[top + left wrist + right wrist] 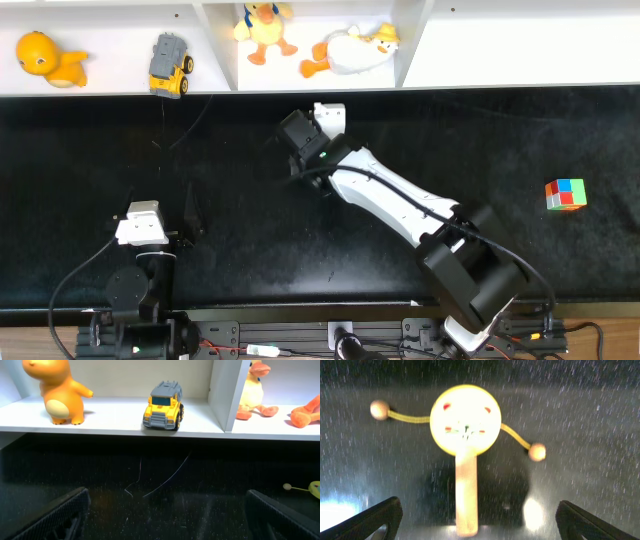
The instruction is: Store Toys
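A rattle drum (pixel 465 422) lies flat on the black table, with a yellow round face, a wooden handle (pixel 466 495) and two beads on cords. My right gripper (pixel 480 527) hangs open just above it, one finger on each side of the handle's end. In the top view the right gripper (pixel 297 145) is at the table's middle, near the shelf. My left gripper (pixel 165 522) is open and holds nothing; it is raised well above the table at the left (pixel 190 210) and faces the shelf. The drum's edge (pixel 315 489) also shows far off in the left wrist view.
A white shelf (pixel 110 92) runs along the back. It holds an orange figure (pixel 50 60), a yellow truck (pixel 170 65), a standing plush duck (pixel 265 30) and a lying plush duck (pixel 350 50). A colour cube (pixel 565 195) sits at the table's right.
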Tool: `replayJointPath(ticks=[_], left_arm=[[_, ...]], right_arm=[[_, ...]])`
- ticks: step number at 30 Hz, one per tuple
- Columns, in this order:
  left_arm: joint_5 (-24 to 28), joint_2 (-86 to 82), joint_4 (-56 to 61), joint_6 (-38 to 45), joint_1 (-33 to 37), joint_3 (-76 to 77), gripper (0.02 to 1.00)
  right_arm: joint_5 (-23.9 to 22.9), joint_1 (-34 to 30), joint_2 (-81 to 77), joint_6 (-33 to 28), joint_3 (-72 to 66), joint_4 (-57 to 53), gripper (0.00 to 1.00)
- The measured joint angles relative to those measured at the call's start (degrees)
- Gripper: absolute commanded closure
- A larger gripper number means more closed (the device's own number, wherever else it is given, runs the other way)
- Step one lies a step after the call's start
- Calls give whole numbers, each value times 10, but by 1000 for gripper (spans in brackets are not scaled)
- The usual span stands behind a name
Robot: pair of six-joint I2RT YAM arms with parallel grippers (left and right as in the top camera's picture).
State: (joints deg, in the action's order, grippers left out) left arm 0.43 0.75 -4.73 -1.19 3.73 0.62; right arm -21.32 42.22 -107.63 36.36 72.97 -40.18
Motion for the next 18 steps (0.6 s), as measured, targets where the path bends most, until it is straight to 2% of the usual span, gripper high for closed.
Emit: replayJointPath(ticks=[9,13,14,16,17,18], left_arm=[[0,0,0,0,0,0,20],[0,0,0,0,0,0,20],[0,0,0,0,0,0,20],[0,0,0,0,0,0,20],[0,0,0,0,0,0,20],[0,0,0,0,0,0,20]], right_arm=[[31,-12,-31,-21,1,0,1],[40,-12,-36,-23,4,3,82],[42,-13,-36,-24,4,3,150],[45,-13,-36,-29,4,2,448],[45,-13,-36,-28,5,2,520],[46,-12,-37,-30,5,2,643]])
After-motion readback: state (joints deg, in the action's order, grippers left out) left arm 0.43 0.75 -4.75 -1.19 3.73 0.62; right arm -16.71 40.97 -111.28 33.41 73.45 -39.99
